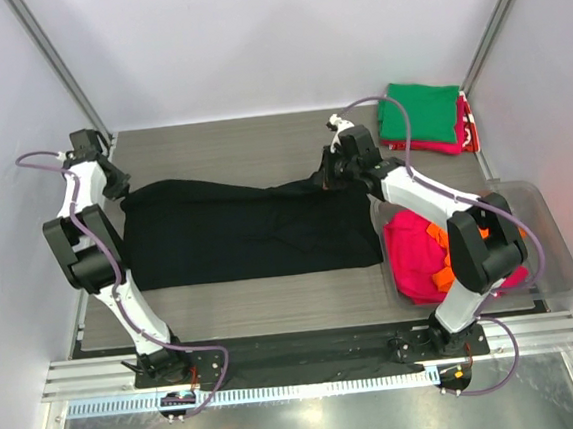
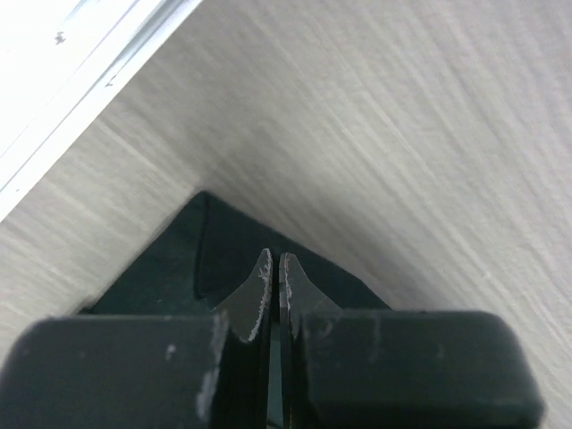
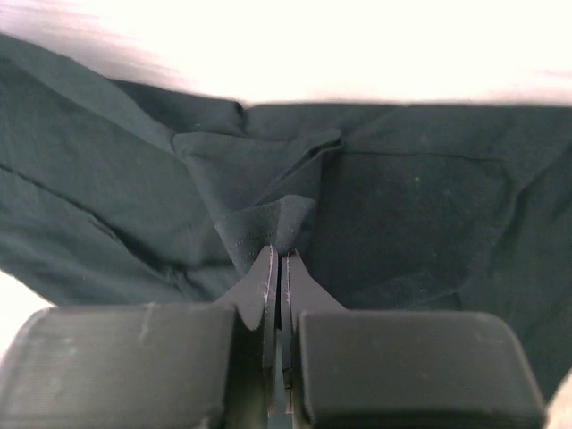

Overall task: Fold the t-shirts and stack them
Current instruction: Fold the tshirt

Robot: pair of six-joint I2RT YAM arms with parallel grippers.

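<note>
Grey wood-grain table (image 1: 260, 141), white walls. One black t-shirt (image 1: 249, 240) spread flat mid-table. Clear bin (image 1: 564, 260) at right holds magenta t-shirt (image 1: 410, 254) and orange t-shirt (image 1: 443, 279). Far-right corner: green t-shirt (image 1: 418, 111) folded on pink-red t-shirt (image 1: 431, 148). Wrist views only: left gripper (image 2: 274, 286) clenched on black shirt corner; right gripper (image 3: 275, 268) clenched on far-edge fold.

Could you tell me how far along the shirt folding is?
Done: a folded green t-shirt sits on a pink-red t-shirt, far right. In hand: the left gripper and right gripper each pinch the far edge of the black t-shirt. Left: a magenta t-shirt and an orange t-shirt, bunched in the bin.
</note>
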